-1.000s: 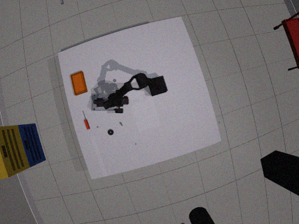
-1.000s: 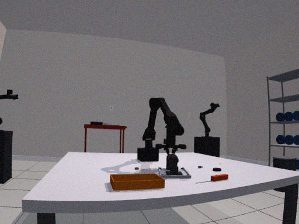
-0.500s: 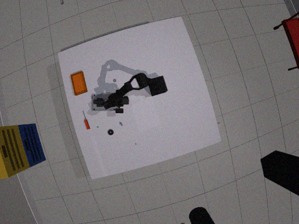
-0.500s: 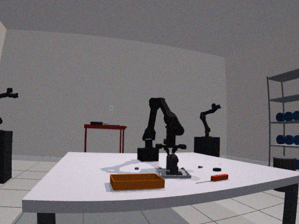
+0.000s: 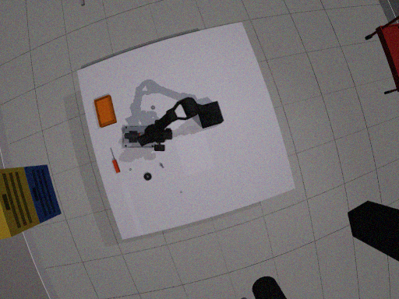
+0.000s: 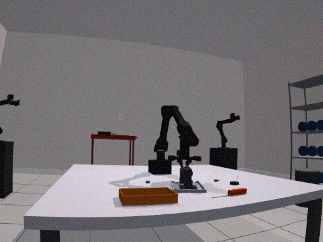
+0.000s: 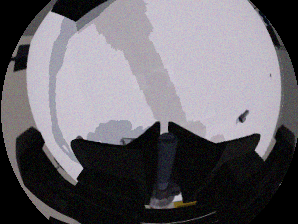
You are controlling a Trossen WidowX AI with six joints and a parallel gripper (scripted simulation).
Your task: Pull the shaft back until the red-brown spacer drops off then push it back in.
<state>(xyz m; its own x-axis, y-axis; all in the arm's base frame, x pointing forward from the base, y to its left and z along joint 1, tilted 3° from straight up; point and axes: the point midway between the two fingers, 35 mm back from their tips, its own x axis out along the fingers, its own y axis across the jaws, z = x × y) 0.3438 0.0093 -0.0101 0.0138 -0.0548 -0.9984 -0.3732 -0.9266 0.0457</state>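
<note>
Shows dim grey walls [image 6: 158, 79], with a small pale plate [image 6: 120, 116] on the far one. Has a grey tiled floor [image 5: 218, 265] [image 6: 25, 181], with thin dark joints. Includes a red side table [image 5: 390, 51] [image 6: 113, 137] near the far wall, and a metal shelf rack [image 6: 290, 126] at the exterior view's right edge, bearing blue rounded objects [image 6: 311, 125] on two levels. Casts soft shadows across the white bench [image 5: 234, 163] [image 6: 158, 217] [image 7: 215, 75].

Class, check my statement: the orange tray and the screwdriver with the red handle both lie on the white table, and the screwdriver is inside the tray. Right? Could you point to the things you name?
Not quite: the screwdriver [image 5: 116, 166] [image 6: 236, 191] lies outside the tray [image 5: 105, 111] [image 6: 148, 198], as the top view shows.
</note>
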